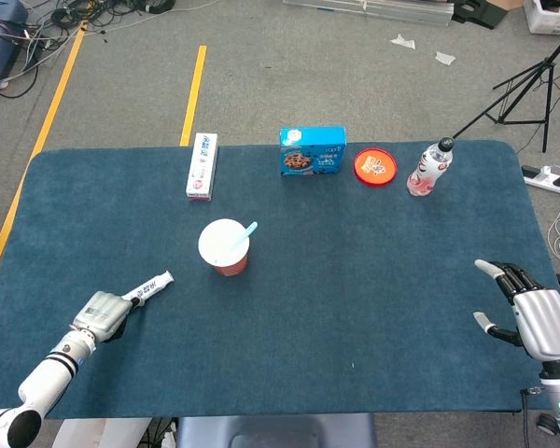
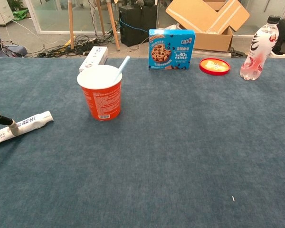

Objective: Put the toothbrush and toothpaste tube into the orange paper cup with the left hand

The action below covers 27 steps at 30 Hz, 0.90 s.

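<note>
The orange paper cup [image 1: 226, 247] [image 2: 100, 97] stands upright left of the table's middle. A light-blue toothbrush [image 1: 247, 231] [image 2: 122, 66] leans inside it, its handle sticking out over the right rim. The white toothpaste tube [image 1: 152, 286] [image 2: 33, 121] lies flat near the front left. My left hand [image 1: 101, 315] [image 2: 2, 119] covers the tube's near end, with fingers closed over it. My right hand [image 1: 532, 313] hovers at the front right edge, fingers spread and empty; the chest view does not show it.
Along the far edge are a white toothpaste box [image 1: 202, 165] [image 2: 94, 57], a blue cookie box [image 1: 312, 151] [image 2: 171, 49], a red lid [image 1: 375, 167] [image 2: 214, 66] and a plastic bottle [image 1: 429, 169] [image 2: 259, 47].
</note>
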Motion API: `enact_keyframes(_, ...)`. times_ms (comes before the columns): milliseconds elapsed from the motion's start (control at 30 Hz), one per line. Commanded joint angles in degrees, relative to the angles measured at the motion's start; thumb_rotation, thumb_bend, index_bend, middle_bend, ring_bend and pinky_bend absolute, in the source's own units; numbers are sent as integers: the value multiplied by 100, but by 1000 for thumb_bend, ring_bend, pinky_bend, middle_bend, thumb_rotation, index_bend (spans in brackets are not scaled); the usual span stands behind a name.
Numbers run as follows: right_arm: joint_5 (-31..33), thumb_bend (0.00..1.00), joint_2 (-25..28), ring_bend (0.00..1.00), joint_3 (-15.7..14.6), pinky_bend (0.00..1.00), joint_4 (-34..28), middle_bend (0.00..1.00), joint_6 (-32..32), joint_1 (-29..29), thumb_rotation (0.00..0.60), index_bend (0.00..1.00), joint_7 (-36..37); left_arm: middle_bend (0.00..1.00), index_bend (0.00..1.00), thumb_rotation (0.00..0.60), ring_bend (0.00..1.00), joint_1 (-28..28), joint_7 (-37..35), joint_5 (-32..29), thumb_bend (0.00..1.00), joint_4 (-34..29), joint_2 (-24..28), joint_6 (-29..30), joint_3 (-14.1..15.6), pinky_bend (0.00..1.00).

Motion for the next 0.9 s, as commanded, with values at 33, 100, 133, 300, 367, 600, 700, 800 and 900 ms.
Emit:
enact_keyframes(33, -1, 166, 0, 223, -1, 523, -2, 260, 1, -1, 600, 216, -3, 1000, 200, 600, 907, 28, -9, -33, 1000, 48, 49, 19, 23, 839)
enact_keyframes(100, 4, 166, 0, 223, 2, 522, -5, 260, 0, 0, 600, 216, -1, 1000, 200, 600, 907, 58, -33, -11, 1000, 4, 114, 55, 32, 839)
enact_keyframes(133, 7, 166, 1, 223, 3, 522, -5, 260, 0, 0, 600, 216, 0, 1000, 200, 600, 907, 73, -40, 29, 1000, -50, 160, 89, 35, 839)
enact_keyframes(300, 10, 166, -1, 223, 0, 523, -4, 260, -16, 5, 600, 216, -15, 1000, 222, 600, 889, 214, -321, 357, 999, -542, 504, 391, -86, 838)
enact_keyframes(367, -4, 166, -3, 223, -7, 522, -11, 260, -14, 4, 600, 216, -31, 1000, 262, 600, 862, 271, -554, 414, 952, -715, 630, 470, -201, 836)
enact_keyframes(600, -1, 166, -12, 223, -10, 522, -16, 260, -21, 5, 600, 216, -62, 754, 337, 600, 567, 547, -943, 276, 378, -532, 251, 1194, -701, 714)
enact_keyframes(700, 22, 166, -10, 223, -2, 522, -11, 260, -40, 11, 600, 216, -50, 483, 347, 600, 354, 569, -979, -5, 264, -372, -32, 1286, -887, 550)
enact_keyframes(800, 44, 166, -6, 223, 5, 522, -4, 260, -57, 17, 600, 216, -31, 237, 363, 600, 146, 554, -994, -346, 196, -213, -274, 1269, -1046, 314)
enact_keyframes(900, 59, 166, 1, 223, 11, 523, -1, 260, -67, 20, 600, 216, -8, 110, 367, 600, 24, 496, -1034, -742, 169, -52, -506, 1155, -1212, 156)
